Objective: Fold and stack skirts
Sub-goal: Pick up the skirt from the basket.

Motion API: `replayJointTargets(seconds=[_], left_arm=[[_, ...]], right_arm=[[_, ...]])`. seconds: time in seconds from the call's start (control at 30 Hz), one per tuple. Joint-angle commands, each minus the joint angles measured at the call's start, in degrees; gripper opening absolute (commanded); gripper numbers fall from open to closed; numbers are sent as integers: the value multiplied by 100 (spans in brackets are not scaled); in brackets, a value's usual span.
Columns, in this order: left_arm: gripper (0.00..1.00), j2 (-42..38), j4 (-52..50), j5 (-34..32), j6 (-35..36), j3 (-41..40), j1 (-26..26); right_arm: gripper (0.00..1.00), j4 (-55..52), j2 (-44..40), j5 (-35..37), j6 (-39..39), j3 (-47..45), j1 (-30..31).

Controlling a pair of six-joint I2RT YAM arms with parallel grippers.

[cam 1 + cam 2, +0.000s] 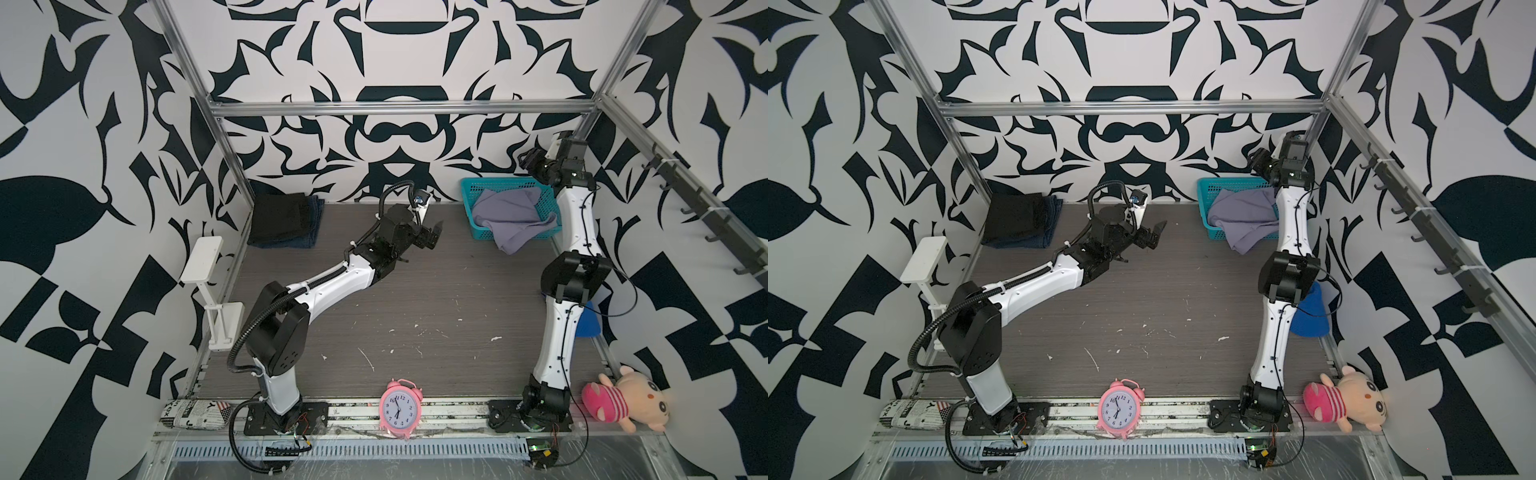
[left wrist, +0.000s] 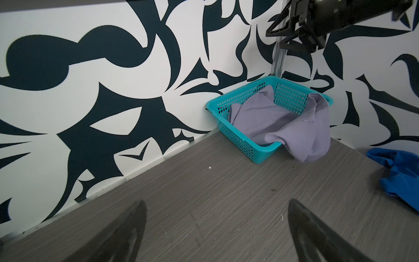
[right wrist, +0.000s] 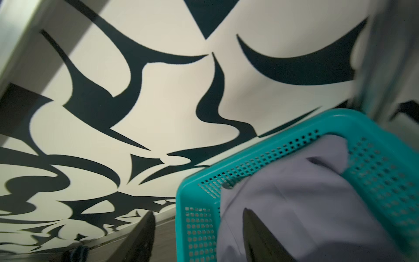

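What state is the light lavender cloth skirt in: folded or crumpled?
Crumpled, not folded. The light lavender cloth skirt lies bunched in the teal perforated plastic basket, one part draped over its rim.

One loose, two stacked
Lavender skirt crumples below our right fingers; black skirt lies folded atop denim skirt, well apart.

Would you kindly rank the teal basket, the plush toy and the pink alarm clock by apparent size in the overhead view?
1. teal basket and plush toy: they look about alike. The toy lies nearer the camera, so I will not rank them.
2. pink alarm clock: clearly smallest.
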Motion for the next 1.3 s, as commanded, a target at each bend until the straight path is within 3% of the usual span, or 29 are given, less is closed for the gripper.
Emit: replayJointTargets(seconds=[0.0, 0.2, 0.47, 0.97, 1.1, 1.27], left_arm=[[99, -229, 211, -13, -38, -58, -18], [100, -213, 310, 24, -37, -138, -18], [99, -334, 480, -48, -73, -407, -18], [99, -375, 502, -83, -98, -518, -17], [99, -388, 480, -94, -95, -531, -18], [99, -415, 462, -118, -84, -541, -18]], right_arm=[[76, -1241, -602, 1175, -816, -873, 96], [81, -798, -2047, 1372, -1083, -3053, 70], [81, -701, -2686, 1174, -955, -4353, 24], [81, -354, -1911, 433, -550, -4485, -51], [73, -61, -1828, 385, -454, -4552, -60], [42, 34, -1905, 271, -312, -4510, -64]])
